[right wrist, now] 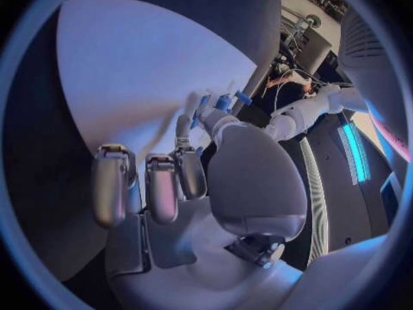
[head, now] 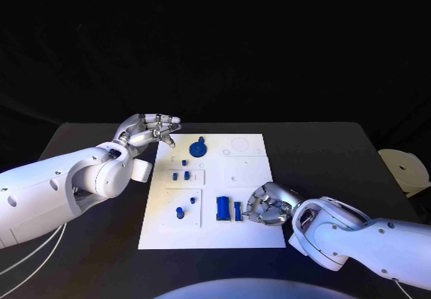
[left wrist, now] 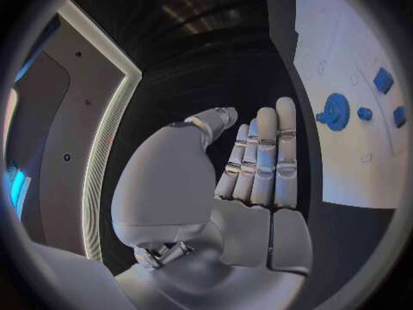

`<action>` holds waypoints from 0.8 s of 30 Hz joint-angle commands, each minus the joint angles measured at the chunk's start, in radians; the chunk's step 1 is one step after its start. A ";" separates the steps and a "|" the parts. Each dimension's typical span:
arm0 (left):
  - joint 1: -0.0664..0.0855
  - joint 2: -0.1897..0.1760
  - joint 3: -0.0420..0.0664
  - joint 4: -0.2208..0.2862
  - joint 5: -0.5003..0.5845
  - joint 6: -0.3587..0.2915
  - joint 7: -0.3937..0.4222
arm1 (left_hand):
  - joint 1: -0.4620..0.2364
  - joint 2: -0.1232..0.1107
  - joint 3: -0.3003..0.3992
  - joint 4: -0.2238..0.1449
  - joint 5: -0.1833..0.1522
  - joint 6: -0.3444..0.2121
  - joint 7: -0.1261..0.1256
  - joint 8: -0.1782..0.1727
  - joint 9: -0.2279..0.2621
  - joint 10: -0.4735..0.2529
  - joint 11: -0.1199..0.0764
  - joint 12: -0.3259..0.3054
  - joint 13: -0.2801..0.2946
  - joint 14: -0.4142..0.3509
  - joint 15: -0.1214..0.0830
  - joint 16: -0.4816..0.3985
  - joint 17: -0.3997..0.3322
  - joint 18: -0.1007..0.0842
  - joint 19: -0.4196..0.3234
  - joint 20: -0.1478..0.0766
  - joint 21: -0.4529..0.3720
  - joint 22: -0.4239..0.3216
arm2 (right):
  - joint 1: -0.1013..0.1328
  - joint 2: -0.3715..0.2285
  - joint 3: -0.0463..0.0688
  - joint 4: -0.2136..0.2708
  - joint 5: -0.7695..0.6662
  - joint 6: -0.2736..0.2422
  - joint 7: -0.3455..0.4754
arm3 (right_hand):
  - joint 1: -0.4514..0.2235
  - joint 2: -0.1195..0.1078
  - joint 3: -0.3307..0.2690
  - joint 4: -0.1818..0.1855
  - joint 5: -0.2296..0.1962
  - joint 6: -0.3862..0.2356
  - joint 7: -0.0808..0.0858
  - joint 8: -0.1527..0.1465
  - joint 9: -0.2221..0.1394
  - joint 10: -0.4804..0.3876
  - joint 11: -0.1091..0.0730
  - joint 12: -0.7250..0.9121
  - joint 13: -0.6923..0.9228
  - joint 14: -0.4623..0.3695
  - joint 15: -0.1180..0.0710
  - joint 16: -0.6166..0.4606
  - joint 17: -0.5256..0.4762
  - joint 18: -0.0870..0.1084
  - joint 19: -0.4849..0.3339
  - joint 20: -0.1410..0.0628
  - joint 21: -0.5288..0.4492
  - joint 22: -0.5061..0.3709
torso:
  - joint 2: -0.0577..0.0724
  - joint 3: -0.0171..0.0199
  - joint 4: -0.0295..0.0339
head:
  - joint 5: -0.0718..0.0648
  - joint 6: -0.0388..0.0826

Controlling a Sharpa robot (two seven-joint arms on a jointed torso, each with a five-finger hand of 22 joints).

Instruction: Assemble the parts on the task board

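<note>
Black table [head: 89, 134] carries the white task board [head: 256, 233] at its middle. Near the board's front right edge, the right hand [head: 266, 205] hovers beside two upright blue bars [head: 228, 208], fingers curled and empty. Small blue pegs [head: 186, 207] stand left of them. Farther back, a blue disc part [head: 197, 148] sits. At the far left corner, the left hand [head: 148, 131] hovers, fingers together, holding nothing. No writing is legible.

brightness: dim room, black backdrop; task board [head: 212, 205] is the brightest area
light source: from above, bluish
shadows: soft shadow by right hand [head: 266, 206] on board
glare: sheen on left hand [head: 148, 130] fingers [left wrist: 274, 160]
distortion: wrist views fisheye, edges bend, dark rim
blur: slight at circle rims
</note>
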 commanded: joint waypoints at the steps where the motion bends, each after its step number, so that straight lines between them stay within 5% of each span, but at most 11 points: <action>1: -0.001 0.004 -0.004 -0.002 0.020 0.023 0.020 | -0.004 0.006 -0.003 0.002 0.002 -0.008 -0.001 0.004 -0.001 -0.008 -0.002 0.005 0.002 -0.007 0.001 0.006 -0.001 0.006 0.005 -0.001 -0.005 -0.002 | 0.014 -0.008 0.002 -0.006 0.128 -0.027 0.159 | -0.014 0.002 0.000 0.009 0.015 -0.009 0.003 -0.006 -0.002 -0.007 0.004 -0.009 0.094 0.077 0.000 -0.007 0.126 -0.001 0.024 -0.005 -0.021 0.203 | -0.007 -0.0034 -0.0015 | -0.003 0.006; 3: -0.004 0.005 -0.007 -0.006 0.033 0.029 0.030 | -0.006 0.005 -0.005 0.003 0.002 -0.009 -0.001 0.004 -0.001 -0.009 -0.002 0.006 0.002 -0.008 0.002 0.006 -0.002 0.006 0.005 0.000 -0.006 -0.002 | 0.034 -0.011 0.003 -0.023 0.256 -0.008 0.283 | -0.012 0.004 0.001 0.011 0.020 -0.017 0.007 -0.011 -0.004 -0.015 0.008 -0.024 0.085 0.073 0.002 -0.017 0.106 0.005 0.012 -0.003 -0.052 0.194 | -0.011 -0.0056 -0.0031 | -0.007 0.015; 5: -0.012 0.005 -0.008 -0.009 0.046 0.036 0.040 | -0.007 0.004 -0.006 0.004 0.002 -0.009 -0.001 0.004 -0.001 -0.009 -0.002 0.007 0.002 -0.008 0.002 0.006 -0.002 0.006 0.005 0.000 -0.006 -0.003 | 0.053 -0.010 0.004 -0.043 0.385 0.014 0.389 | 0.008 0.023 0.015 0.005 0.033 -0.087 0.042 -0.055 -0.018 -0.129 0.038 -0.223 -0.045 0.022 0.026 -0.111 -0.065 0.049 -0.090 0.015 -0.308 0.122 | -0.020 -0.0105 -0.0056 | -0.009 0.019; 7: -0.019 0.005 -0.009 -0.015 0.058 0.043 0.050 | -0.008 0.004 -0.006 0.005 0.001 -0.010 -0.002 0.004 -0.002 -0.010 -0.003 0.008 0.002 -0.009 0.002 0.006 -0.002 0.006 0.004 0.000 -0.007 -0.003 | 0.069 -0.007 0.004 -0.066 0.491 0.036 0.470 | 0.016 0.029 0.020 -0.001 0.033 -0.094 0.049 -0.062 -0.020 -0.154 0.041 -0.266 -0.076 0.010 0.032 -0.142 -0.109 0.058 -0.113 0.022 -0.363 0.104 | -0.027 -0.0143 -0.0056 | -0.015 0.029; 8: -0.022 0.006 -0.010 -0.020 0.066 0.047 0.057 | -0.009 0.004 -0.007 0.005 0.001 -0.011 -0.002 0.004 -0.002 -0.010 -0.003 0.009 0.002 -0.010 0.002 0.006 -0.002 0.006 0.004 0.000 -0.008 -0.004 | 0.078 -0.004 0.004 -0.082 0.543 0.047 0.510 | 0.029 0.037 0.032 -0.011 0.028 -0.123 0.060 -0.081 -0.025 -0.245 0.052 -0.415 -0.176 -0.035 0.039 -0.228 -0.238 0.084 -0.181 0.030 -0.529 0.051 | -0.030 -0.0163 -0.0058 | -0.018 0.038; 12: -0.033 0.013 -0.011 -0.048 0.107 0.058 0.077 | -0.009 0.008 -0.008 0.009 -0.001 -0.012 -0.007 0.005 -0.002 -0.006 -0.006 0.016 0.003 -0.015 0.001 0.005 -0.004 0.006 0.000 0.001 -0.013 -0.007 | 0.116 0.025 0.005 -0.183 0.735 0.099 0.646 | 0.051 0.054 0.062 -0.039 -0.038 -0.153 0.080 -0.102 -0.023 -0.386 0.074 -0.664 -0.373 -0.161 0.061 -0.511 -0.562 0.134 -0.333 0.055 -0.902 -0.107 | -0.047 -0.0247 -0.0093 | -0.014 0.078; 15: -0.042 0.019 -0.011 -0.072 0.148 0.059 0.090 | -0.009 0.010 -0.008 0.011 -0.001 -0.008 -0.012 0.011 -0.001 0.000 -0.009 0.025 0.004 -0.032 0.000 -0.005 -0.010 0.006 -0.012 0.000 -0.024 -0.012 | 0.135 0.061 0.008 -0.268 0.837 0.130 0.707 | 0.062 0.064 0.093 -0.054 -0.055 -0.175 0.095 -0.123 -0.033 -0.416 0.088 -0.714 -0.426 -0.209 0.073 -0.632 -0.661 0.134 -0.352 0.065 -0.955 -0.154 | -0.058 -0.0252 -0.0147 | -0.009 0.091; 17: -0.046 0.024 -0.011 -0.086 0.177 0.059 0.100 | -0.010 0.011 -0.008 0.014 -0.001 -0.006 -0.013 0.014 -0.001 0.003 -0.010 0.031 0.003 -0.056 0.001 -0.026 -0.021 0.005 -0.032 0.001 -0.040 -0.019 | 0.142 0.089 0.011 -0.325 0.882 0.151 0.737 | 0.061 0.062 0.126 -0.067 -0.080 -0.174 0.107 -0.134 -0.048 -0.463 0.101 -0.789 -0.500 -0.269 0.091 -0.725 -0.693 0.132 -0.393 0.081 -1.022 -0.209 | -0.061 -0.0241 -0.0203 | -0.007 0.116; 21: -0.052 0.045 -0.011 -0.129 0.228 0.078 0.137 | -0.032 0.010 -0.006 0.042 -0.013 -0.005 -0.008 0.024 -0.001 0.008 -0.001 0.017 -0.014 -0.155 0.025 -0.178 -0.092 -0.002 -0.136 0.024 -0.148 -0.075 | 0.150 0.159 0.017 -0.467 0.957 0.195 0.793 | 0.049 0.060 0.200 -0.085 -0.099 -0.201 0.151 -0.178 -0.097 -0.525 0.164 -0.987 -0.724 -0.466 0.163 -0.966 -0.799 0.114 -0.542 0.140 -1.191 -0.348 | -0.070 -0.0258 -0.0223 | -0.004 0.136; 22: -0.052 0.050 -0.011 -0.138 0.235 0.086 0.146 | -0.048 0.008 -0.020 0.059 -0.131 -0.013 -0.010 0.023 -0.001 0.007 0.002 0.008 -0.018 -0.192 0.037 -0.231 -0.114 -0.009 -0.171 0.038 -0.200 -0.105 | 0.151 0.173 0.018 -0.496 0.971 0.203 0.803 | 0.048 0.060 0.204 -0.087 -0.098 -0.202 0.153 -0.182 -0.101 -0.533 0.168 -1.002 -0.741 -0.480 0.169 -0.982 -0.807 0.113 -0.550 0.145 -1.202 -0.358 | -0.071 -0.0258 -0.0214 | -0.004 0.141; 24: -0.054 0.059 -0.011 -0.153 0.245 0.100 0.163 | -0.058 -0.005 -0.094 0.102 -0.212 -0.054 -0.004 0.013 -0.008 -0.022 0.031 -0.055 -0.023 -0.270 0.084 -0.438 -0.188 -0.003 -0.232 0.097 -0.417 -0.243 | 0.153 0.199 0.021 -0.546 0.994 0.215 0.825 | 0.047 0.062 0.220 -0.100 -0.104 -0.212 0.167 -0.203 -0.124 -0.551 0.184 -1.054 -0.811 -0.530 0.193 -1.053 -0.846 0.111 -0.581 0.165 -1.249 -0.407 | -0.073 -0.0252 -0.0181 | -0.004 0.148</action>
